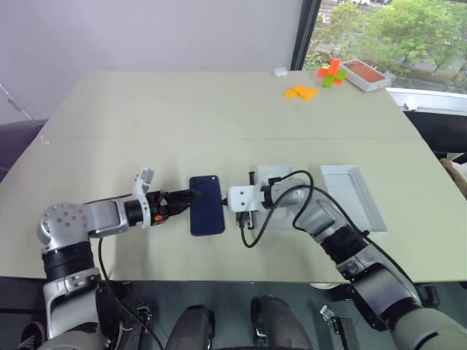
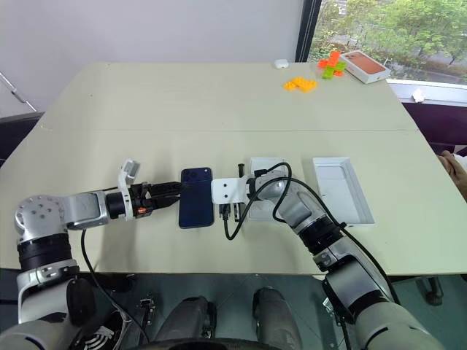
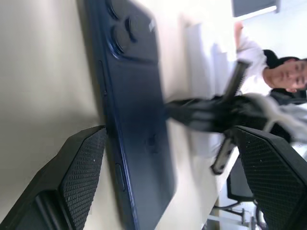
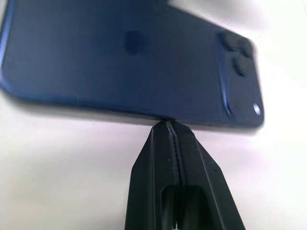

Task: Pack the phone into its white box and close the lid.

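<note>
Phone [image 1: 206,205] lies back-up on the surface [image 1: 182,117], left of the white box [image 1: 271,175]. My left hand [image 1: 182,198] gapes around its left edge; my right hand [image 4: 169,127], closed, noses its right edge. Slick, rigid, fragile: I'd grip its long edges.

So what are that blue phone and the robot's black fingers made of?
The phone looks like matte glass or coated metal on its back: smooth, softly sheened, with raised lens rings. The fingers look like hard black plastic or rubber, with a fine cross-hatched grip texture.
</note>
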`<state>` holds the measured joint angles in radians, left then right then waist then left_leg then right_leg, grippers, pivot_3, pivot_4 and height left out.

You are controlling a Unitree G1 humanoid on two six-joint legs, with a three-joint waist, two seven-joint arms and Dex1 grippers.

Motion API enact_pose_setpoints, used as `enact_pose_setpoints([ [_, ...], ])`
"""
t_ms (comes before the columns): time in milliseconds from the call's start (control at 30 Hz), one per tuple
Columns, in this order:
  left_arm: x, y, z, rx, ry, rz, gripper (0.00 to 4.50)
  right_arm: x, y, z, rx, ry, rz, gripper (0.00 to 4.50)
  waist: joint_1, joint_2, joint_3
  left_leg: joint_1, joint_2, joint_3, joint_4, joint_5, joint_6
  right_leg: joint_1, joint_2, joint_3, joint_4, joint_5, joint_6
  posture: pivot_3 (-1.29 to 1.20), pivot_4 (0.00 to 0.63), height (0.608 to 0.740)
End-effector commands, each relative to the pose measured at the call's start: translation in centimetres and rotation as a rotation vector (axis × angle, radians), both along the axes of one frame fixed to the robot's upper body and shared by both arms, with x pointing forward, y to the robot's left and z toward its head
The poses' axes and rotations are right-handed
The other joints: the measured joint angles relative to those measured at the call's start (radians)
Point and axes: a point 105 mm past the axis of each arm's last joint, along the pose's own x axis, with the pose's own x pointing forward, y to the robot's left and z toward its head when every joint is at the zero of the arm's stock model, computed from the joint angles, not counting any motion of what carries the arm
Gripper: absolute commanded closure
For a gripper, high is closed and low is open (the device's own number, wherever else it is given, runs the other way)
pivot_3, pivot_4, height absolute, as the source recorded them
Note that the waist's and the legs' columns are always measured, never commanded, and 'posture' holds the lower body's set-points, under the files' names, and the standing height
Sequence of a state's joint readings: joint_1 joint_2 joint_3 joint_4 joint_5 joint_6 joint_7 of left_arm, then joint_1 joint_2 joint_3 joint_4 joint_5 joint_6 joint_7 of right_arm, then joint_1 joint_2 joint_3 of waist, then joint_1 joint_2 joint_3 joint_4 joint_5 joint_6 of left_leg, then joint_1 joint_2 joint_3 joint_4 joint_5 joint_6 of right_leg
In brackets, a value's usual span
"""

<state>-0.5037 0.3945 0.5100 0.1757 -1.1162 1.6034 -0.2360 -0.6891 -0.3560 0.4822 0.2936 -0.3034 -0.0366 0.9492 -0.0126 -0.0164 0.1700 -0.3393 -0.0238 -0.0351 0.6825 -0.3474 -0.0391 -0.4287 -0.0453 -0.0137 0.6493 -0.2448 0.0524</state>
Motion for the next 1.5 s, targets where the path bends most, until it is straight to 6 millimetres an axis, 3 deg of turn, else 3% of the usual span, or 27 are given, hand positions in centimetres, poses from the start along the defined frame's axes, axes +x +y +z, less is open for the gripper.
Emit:
enact_pose_setpoints([
  [33, 0.1, -2.1, 2.6, -0.184, -0.083, -0.066, 0.09, -0.5, 1.1, 0.1, 0.008, -0.007, 0.042, 4.50, 0.000, 0.000, 0.000, 0.000, 0.000, 0.000, 0.000, 0.000, 0.000, 0.000, 0.000, 0.000, 0.000, 0.000, 0.000, 0.00, 0.150, 0.740],
  [100, -0.1, -2.2, 2.1, -0.112, -0.079, -0.067, 0.09, -0.5, 1.2, 0.1, 0.008, -0.007, 0.042, 4.50, -0.001, 0.000, 0.000, 0.000, 0.000, 0.000, 0.000, 0.000, 0.000, 0.000, 0.000, 0.000, 0.000, 0.000, 0.000, 0.00, 0.150, 0.740],
  [467, -0.3, -1.1, 3.9, -0.200, -0.128, -0.063, 0.09, -0.6, 1.3, 0.1, 0.006, -0.007, 0.048, 4.50, -0.004, 0.000, 0.000, 0.000, 0.000, 0.000, 0.000, 0.000, 0.000, 0.000, 0.000, 0.000, 0.000, 0.000, 0.000, 0.00, 0.150, 0.740],
  [533, -0.4, -1.1, 3.4, -0.141, -0.120, -0.066, 0.09, -0.6, 1.3, 0.1, 0.007, -0.007, 0.049, 4.50, -0.004, 0.000, 0.000, 0.000, 0.000, 0.000, 0.000, 0.000, 0.000, 0.000, 0.000, 0.000, 0.000, 0.000, 0.000, 0.00, 0.150, 0.740],
  [1133, -0.4, -2.1, 2.1, -0.157, -0.083, -0.041, 0.09, -0.6, 1.3, 0.0, 0.008, -0.007, 0.048, 4.50, -0.002, 0.000, 0.000, 0.000, 0.000, 0.000, 0.000, 0.000, 0.000, 0.000, 0.000, 0.000, 0.000, 0.000, 0.000, 0.00, 0.150, 0.740],
  [1500, -0.6, -2.6, 2.8, -0.227, -0.088, -0.072, 0.09, -0.7, 1.4, 0.0, 0.011, -0.006, 0.049, 4.50, -0.001, 0.000, 0.000, 0.000, 0.000, 0.000, 0.000, 0.000, -0.001, 0.000, 0.000, 0.000, 0.000, 0.000, 0.000, 0.00, 0.150, 0.740],
])
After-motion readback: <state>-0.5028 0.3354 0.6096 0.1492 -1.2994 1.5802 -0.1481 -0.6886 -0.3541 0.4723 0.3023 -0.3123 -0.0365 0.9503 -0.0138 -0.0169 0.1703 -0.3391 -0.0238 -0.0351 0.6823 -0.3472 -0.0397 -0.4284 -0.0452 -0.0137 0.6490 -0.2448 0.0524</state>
